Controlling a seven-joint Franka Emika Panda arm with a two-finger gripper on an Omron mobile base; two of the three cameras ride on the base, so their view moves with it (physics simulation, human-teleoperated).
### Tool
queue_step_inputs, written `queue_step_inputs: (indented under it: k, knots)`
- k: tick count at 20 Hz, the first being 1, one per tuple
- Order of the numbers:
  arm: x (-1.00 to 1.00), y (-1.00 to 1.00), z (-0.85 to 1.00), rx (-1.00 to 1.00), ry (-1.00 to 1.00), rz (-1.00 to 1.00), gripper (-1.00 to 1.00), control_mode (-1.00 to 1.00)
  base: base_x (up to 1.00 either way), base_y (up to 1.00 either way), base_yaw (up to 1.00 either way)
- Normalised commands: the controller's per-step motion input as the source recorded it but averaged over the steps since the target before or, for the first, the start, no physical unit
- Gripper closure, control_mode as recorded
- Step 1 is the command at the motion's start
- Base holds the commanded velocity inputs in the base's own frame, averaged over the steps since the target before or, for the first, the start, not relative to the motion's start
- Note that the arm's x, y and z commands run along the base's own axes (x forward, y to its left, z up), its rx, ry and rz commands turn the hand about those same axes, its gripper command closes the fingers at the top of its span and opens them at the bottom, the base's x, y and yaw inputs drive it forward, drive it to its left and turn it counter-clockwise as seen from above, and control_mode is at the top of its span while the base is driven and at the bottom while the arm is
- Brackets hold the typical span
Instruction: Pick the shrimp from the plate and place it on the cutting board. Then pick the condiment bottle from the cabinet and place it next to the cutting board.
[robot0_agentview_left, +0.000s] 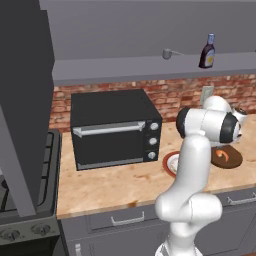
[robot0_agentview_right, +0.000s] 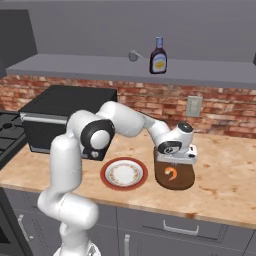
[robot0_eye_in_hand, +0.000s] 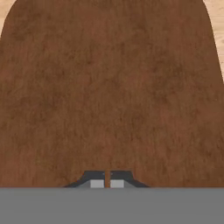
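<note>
1. Setting: a domestic kitchen, rendered. A wooden counter (robot0_agentview_right: 225, 185) runs along a red brick wall (robot0_agentview_right: 220, 107).
2. Cooking appliances: a black toaster oven (robot0_agentview_left: 115, 128) stands towards the counter's left end; a black stove (robot0_agentview_left: 20, 200) with burner grates and front knobs adjoins that end.
3. Storage: grey drawers (robot0_agentview_left: 125, 220) with bar handles sit below the counter's front edge; a grey cabinet (robot0_agentview_right: 125, 67) ledge above carries a condiment bottle (robot0_agentview_right: 158, 56).
4. Food preparation: a plate (robot0_agentview_right: 124, 173) and a cutting board (robot0_agentview_right: 175, 175) bearing a shrimp (robot0_agentview_right: 171, 173) lie near the front edge.
5. A wall socket (robot0_agentview_right: 193, 106) is set in the brick.
</note>
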Motion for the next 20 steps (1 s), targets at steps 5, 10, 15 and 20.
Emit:
queue_step_inputs:
  k: [5, 10, 15, 20]
  knots:
    - [0.12, -0.04, 0.04, 0.01, 0.05, 0.0, -1.0, -1.0, 0.0, 0.0, 0.0]
    - [0.0, -0.02, 0.6, 0.0, 0.03, 0.0, -1.0, -1.0, 0.0, 0.0, 0.0]
    - [-0.1, 0.0, 0.8, 0.0, 0.0, 0.0, -1.0, -1.0, 0.0, 0.0, 0.0]
    - [-0.26, 0.0, 0.71, 0.02, -0.05, 0.0, -1.0, -1.0, 0.0, 0.0, 0.0]
